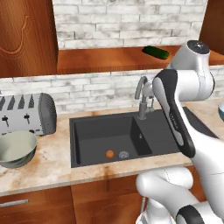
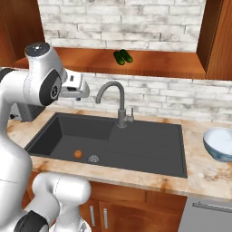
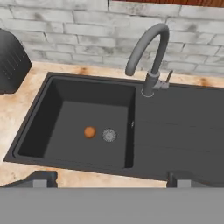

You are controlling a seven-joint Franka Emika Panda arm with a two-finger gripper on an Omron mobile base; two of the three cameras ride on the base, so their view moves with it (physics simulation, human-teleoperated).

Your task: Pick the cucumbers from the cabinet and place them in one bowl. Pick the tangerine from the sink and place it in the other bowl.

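Observation:
A small orange tangerine (image 1: pixel 110 154) (image 2: pixel 78 154) (image 3: pixel 89 131) lies on the floor of the dark sink (image 1: pixel 94 131) (image 2: pixel 149 147) (image 3: pixel 183 127), just left of the round drain (image 3: pixel 109 135). Dark green cucumbers (image 1: pixel 155 52) (image 2: pixel 123 56) rest on the open shelf of the reddish-brown cabinet (image 1: pixel 100 60) (image 2: pixel 81 58). The grey-green bowl (image 1: pixel 15 149) stands on the counter at the left, and the pale blue bowl (image 2: pixel 220 143) at the right. My gripper (image 3: pixel 112 180) (image 2: pixel 78 93) hangs open and holds nothing, high above the sink's left half, looking down at the basin.
A curved grey tap (image 1: pixel 142 98) (image 2: pixel 118 102) (image 3: pixel 151 57) rises behind the basin, close to my hand's level. A silver toaster (image 1: pixel 27 113) stands at the back left of the counter. The brick wall is behind, and wooden base cupboards (image 2: pixel 113 213) are below the counter.

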